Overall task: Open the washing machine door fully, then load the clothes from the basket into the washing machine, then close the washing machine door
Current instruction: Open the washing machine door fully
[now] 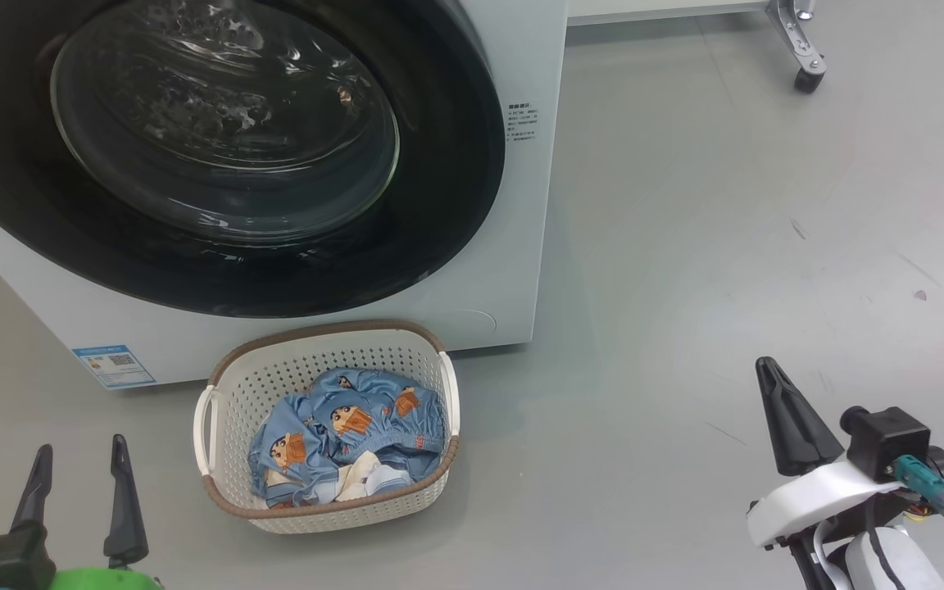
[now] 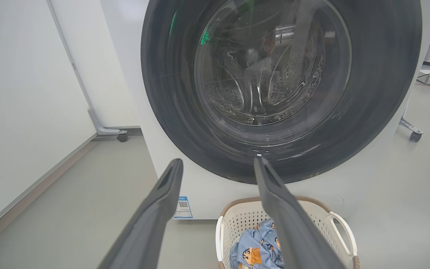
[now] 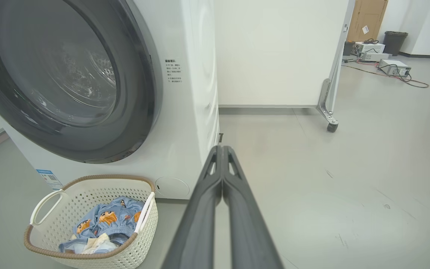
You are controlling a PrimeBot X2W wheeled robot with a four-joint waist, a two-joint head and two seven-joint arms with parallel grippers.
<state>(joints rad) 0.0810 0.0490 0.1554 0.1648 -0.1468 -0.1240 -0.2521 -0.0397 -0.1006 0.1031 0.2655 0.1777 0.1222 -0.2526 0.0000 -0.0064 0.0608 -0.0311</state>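
Left claw (image 1: 82,444) gapes empty; right claw (image 3: 222,148) pinched shut on nothing — I judge it could skid off the glossy, unopened washing machine door (image 1: 218,147)

Beyond left gripper (image 1: 82,444): shut black-ringed washing machine door (image 1: 218,152) on white washing machine (image 1: 515,262). Right of that gripper: upright cream basket (image 1: 275,383) holding crumpled blue cartoon-print clothes (image 1: 357,419).
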